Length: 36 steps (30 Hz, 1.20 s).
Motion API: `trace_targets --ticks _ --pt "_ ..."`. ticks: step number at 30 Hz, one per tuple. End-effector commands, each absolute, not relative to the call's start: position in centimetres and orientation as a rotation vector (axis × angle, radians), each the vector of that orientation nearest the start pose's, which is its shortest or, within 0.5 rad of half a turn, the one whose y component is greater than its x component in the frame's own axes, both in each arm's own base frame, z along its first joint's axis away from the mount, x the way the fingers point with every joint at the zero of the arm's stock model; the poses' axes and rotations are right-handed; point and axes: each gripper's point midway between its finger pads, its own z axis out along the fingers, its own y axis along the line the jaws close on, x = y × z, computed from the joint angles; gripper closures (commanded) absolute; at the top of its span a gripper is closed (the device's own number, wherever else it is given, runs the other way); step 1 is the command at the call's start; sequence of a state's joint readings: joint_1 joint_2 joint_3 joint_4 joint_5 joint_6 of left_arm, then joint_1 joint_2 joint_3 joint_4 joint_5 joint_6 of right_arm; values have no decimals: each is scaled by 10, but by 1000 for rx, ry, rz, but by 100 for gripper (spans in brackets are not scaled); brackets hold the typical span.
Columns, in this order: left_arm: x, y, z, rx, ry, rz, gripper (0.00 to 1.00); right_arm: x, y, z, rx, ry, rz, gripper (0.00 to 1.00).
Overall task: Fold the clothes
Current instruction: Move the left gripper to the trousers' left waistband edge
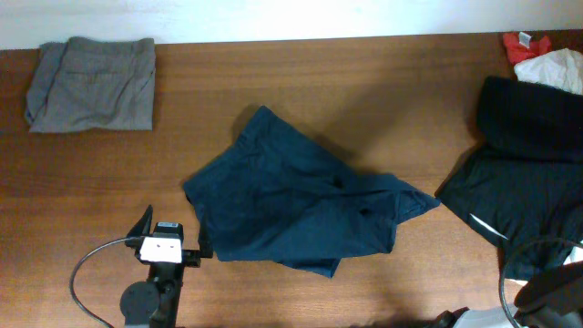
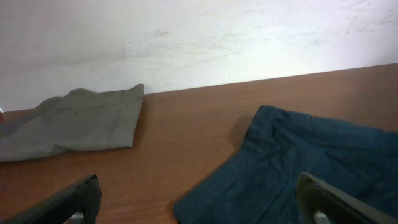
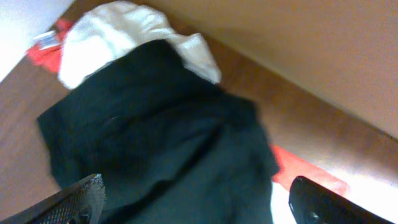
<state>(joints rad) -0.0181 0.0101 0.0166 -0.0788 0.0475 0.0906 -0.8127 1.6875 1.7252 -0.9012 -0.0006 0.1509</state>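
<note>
One navy garment (image 1: 301,211), rumpled, perhaps half-folded

Clothes (image 1: 301,214): soft navy cloth, matt, plain, creased; stitched seam and thicker waistband just ahead-right of the left gripper (image 2: 199,198).
Table (image 1: 383,82): reddish-brown wood, smooth, faint grain, low satin sheen.
Grey garment (image 1: 91,84): woven cloth, matt, lightly rumpled; ahead-left of the left gripper.
Black garment (image 1: 524,173): soft dark cloth, matt, deep folds; under and ahead of the right gripper (image 3: 202,199).
White cloth (image 3: 124,31): soft, matt; beyond the black garment.
Red item (image 1: 526,44): cloth or plastic, cannot tell.
Fingers (image 2: 71,202) of the left gripper: black, plastic-looking, smooth, faint sheen.
Wall (image 2: 186,37): white, matt, scuffed; far ahead of the left gripper.
Cable (image 1: 86,264): black, smooth; behind the left gripper.
</note>
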Motion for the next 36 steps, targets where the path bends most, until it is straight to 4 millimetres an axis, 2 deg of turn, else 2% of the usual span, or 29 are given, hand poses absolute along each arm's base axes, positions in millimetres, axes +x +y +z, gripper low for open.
trace_targets --ticks 1,5,6,8,9,10,14,17,22,25,27,31,36 --pt "246 -11 157 132 1641 35 1 352 -286 275 985 2183 -164 2" --pt "246 -11 157 132 1641 35 1 403 -207 279 741 2247 36 2" --pt "246 -11 157 132 1641 35 1 415 -180 275 673 2283 77 2" --pt "246 -11 157 132 1641 35 1 428 -140 270 574 2333 119 2" --pt "246 -11 157 132 1641 35 1 434 -112 267 506 2366 149 2" --pt "246 -11 157 132 1641 35 1 434 -75 262 493 2414 217 2" --pt "246 -11 157 132 1641 35 1 425 -25 251 564 2493 323 2" --pt "246 -11 157 132 1641 35 1 406 3 249 576 2561 357 2" --pt "246 -11 157 132 1641 35 1 372 20 256 550 2634 358 2" --pt "246 -11 157 132 1641 35 1 347 34 251 525 2729 354 2" --pt "246 -11 157 132 1641 35 1 338 43 246 499 2776 348 2" --pt "246 -11 157 132 1641 35 1 334 57 233 443 2826 332 1" --pt "246 -11 158 132 1638 35 1 338 52 222 459 2854 276 1"
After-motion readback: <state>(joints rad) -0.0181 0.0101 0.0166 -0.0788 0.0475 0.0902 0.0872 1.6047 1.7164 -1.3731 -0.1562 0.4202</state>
